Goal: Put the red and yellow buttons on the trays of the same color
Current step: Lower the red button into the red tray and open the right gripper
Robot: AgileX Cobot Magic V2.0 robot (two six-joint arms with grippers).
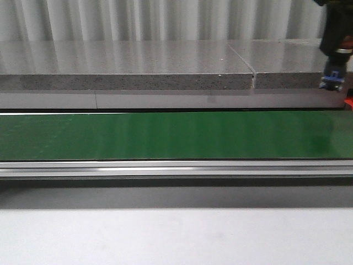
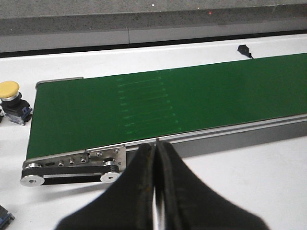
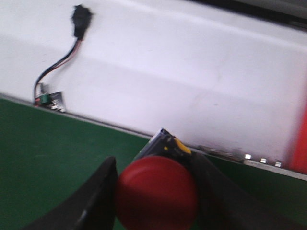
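Note:
In the right wrist view a red button [image 3: 157, 195] with a dark body sits between my right gripper's [image 3: 154, 167] fingers, which are shut on it above the green belt's far edge. The front view shows the same gripper [image 1: 333, 83] at the far right, above the belt, with the button's blue base showing. A red strip, probably the red tray [image 3: 301, 143], shows at the frame edge. A yellow button [image 2: 10, 99] stands on the white table beside the belt's end. My left gripper [image 2: 156, 147] is shut and empty, near the belt's roller end. No yellow tray is in view.
The green conveyor belt [image 1: 165, 135] runs across the table with a metal rail [image 1: 165, 167] in front. A grey stone ledge [image 1: 127, 81] lies behind it. A black connector with wires [image 3: 79, 21] lies on the white surface. A blue part [image 2: 4, 216] pokes in at one corner.

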